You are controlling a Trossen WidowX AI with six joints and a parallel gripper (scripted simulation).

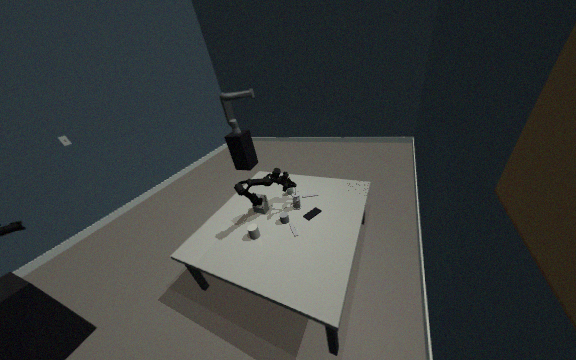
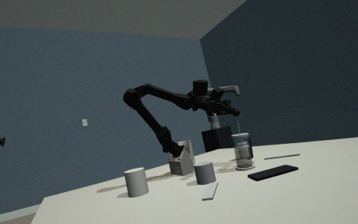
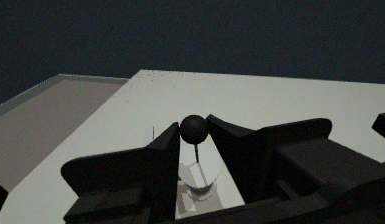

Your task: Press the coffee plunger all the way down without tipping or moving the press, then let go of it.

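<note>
Fingers partly closed, gripping black plunger knob (image 3: 194,129) both sides. Rod still high above glass coffee press (image 2: 243,150); press upright on desk (image 2: 322,186), abt 10 o'clock from black slab (image 2: 273,172).

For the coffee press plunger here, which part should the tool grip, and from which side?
Grip the round black knob topping the thin rod; the rod looks too slim to pinch. Come in level from the arm's side, one finger on each flank, as the tool is now shut on it. The rod stands upright above the press, so a push goes straight down.
</note>
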